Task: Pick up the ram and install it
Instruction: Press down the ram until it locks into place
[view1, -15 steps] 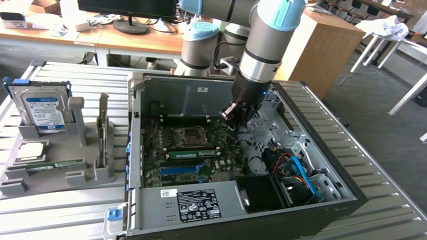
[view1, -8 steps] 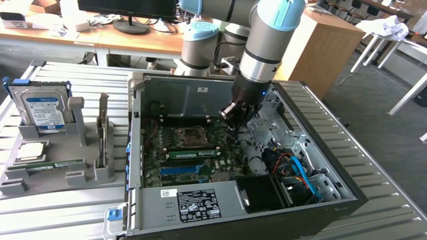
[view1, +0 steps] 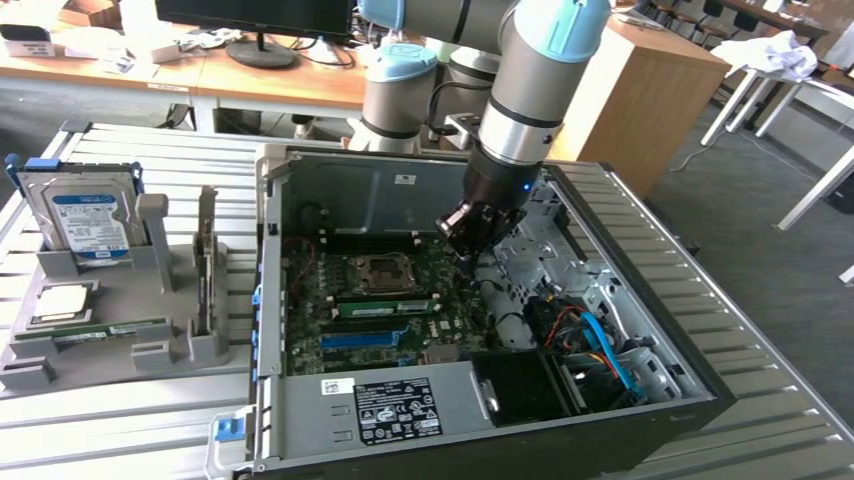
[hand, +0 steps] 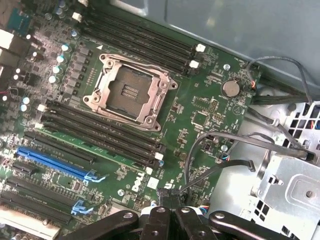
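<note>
My gripper hangs inside the open computer case, over the right part of the motherboard. In the wrist view its black fingertips meet, shut, with nothing between them, above the board's edge near some black cables. One green ram stick lies in the grey holder at the exterior view's left. A second thin stick seems to stand on edge in the holder beside the case. A green strip with a pale sticker sits in a slot just below the empty processor socket.
The blue-labelled hard drive stands in the holder, with the small square processor chip below it. Dark memory slots run on both sides of the socket. A drive cage and blue cables fill the case's right side.
</note>
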